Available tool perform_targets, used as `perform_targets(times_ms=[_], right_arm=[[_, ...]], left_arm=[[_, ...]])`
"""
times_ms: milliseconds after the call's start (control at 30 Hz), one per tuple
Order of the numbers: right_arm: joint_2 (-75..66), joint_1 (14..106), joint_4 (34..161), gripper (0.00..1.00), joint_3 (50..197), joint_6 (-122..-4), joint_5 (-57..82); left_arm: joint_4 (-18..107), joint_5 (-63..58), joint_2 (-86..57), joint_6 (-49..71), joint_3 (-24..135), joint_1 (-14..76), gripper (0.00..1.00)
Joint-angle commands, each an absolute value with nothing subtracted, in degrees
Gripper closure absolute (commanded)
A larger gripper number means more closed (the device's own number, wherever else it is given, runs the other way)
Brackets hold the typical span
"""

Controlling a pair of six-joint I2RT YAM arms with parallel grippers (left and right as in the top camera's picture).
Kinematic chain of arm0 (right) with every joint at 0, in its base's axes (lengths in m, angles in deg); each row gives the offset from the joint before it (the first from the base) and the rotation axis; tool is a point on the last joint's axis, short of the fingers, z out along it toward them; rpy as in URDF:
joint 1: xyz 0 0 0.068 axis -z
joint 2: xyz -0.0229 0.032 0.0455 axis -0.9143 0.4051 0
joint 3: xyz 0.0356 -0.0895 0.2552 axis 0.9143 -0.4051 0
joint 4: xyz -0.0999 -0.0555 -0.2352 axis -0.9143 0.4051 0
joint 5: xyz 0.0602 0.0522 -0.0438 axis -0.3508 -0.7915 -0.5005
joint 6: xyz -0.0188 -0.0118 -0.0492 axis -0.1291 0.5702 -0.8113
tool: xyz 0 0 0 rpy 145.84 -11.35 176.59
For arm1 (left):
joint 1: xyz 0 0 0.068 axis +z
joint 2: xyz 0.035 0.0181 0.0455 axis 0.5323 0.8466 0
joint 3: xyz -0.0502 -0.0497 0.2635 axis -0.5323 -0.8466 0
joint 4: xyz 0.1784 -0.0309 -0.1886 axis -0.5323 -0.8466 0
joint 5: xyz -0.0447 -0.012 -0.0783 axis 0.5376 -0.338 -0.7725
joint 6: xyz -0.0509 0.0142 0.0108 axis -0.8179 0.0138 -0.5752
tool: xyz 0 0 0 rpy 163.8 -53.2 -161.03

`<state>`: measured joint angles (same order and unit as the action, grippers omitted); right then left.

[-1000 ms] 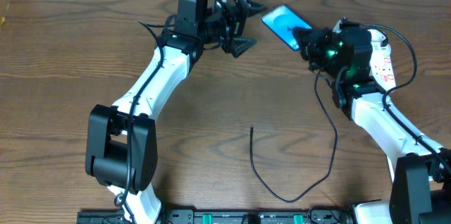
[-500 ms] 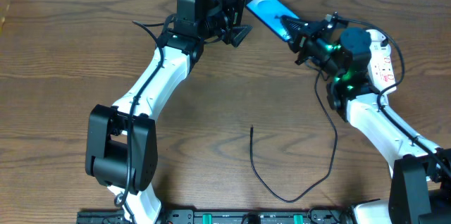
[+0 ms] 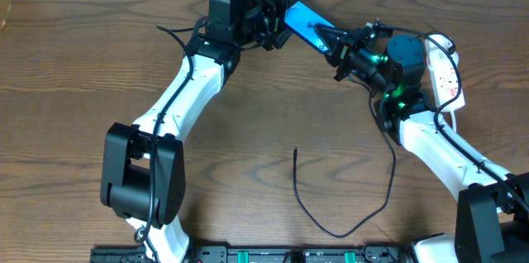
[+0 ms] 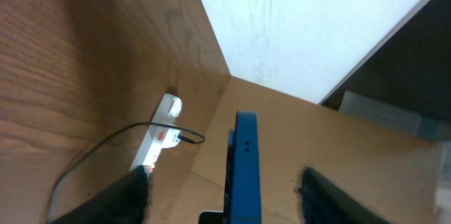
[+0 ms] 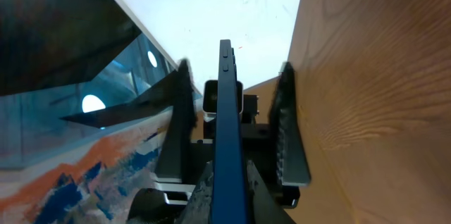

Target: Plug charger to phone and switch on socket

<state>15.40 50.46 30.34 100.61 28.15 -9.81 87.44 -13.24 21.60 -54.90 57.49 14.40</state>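
Observation:
The phone, blue-lit, is held off the table at the back, slanting between the two grippers. My right gripper is shut on its right end; in the right wrist view the phone stands edge-on, clamped in that gripper. My left gripper is open, with the phone's left end between its jaws. In the left wrist view a gap shows on each side of the phone. The charger lies loose on the table in front, its plug tip free. The white socket lies at the right.
The socket also shows in the left wrist view, with a thin black cable running into it. A white wall borders the table's far edge just behind the phone. A black equipment rail runs along the front edge.
My right gripper has carried the phone left and up, so its end now sits between the left jaws. The left jaws have narrowed around it. The charger has not moved.

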Motion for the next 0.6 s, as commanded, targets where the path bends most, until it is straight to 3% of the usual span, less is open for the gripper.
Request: perform_targets(times_ms=[0, 133, 300, 500, 567], right_arm=[[14.8, 50.1, 29.4, 0.99, 101.6, 29.9, -10.9], [14.8, 49.4, 29.4, 0.99, 101.6, 29.9, -11.6], [14.8, 48.4, 29.4, 0.98, 101.6, 29.9, -11.6], [14.8, 48.2, 29.4, 0.99, 101.6, 29.9, -11.7], [14.8, 48.0, 29.4, 0.98, 101.6, 29.9, -11.7]], left_arm=[[87.6, -12.8, 20.7, -54.4, 58.1, 14.3, 0.48], [87.6, -12.8, 20.7, -54.4, 58.1, 14.2, 0.61], [87.6, -12.8, 20.7, -54.2, 58.0, 13.3, 0.66], [87.6, -12.8, 20.7, -54.2, 58.0, 13.1, 0.92], [87.5, -12.8, 20.7, -54.2, 58.0, 13.0, 0.92]])
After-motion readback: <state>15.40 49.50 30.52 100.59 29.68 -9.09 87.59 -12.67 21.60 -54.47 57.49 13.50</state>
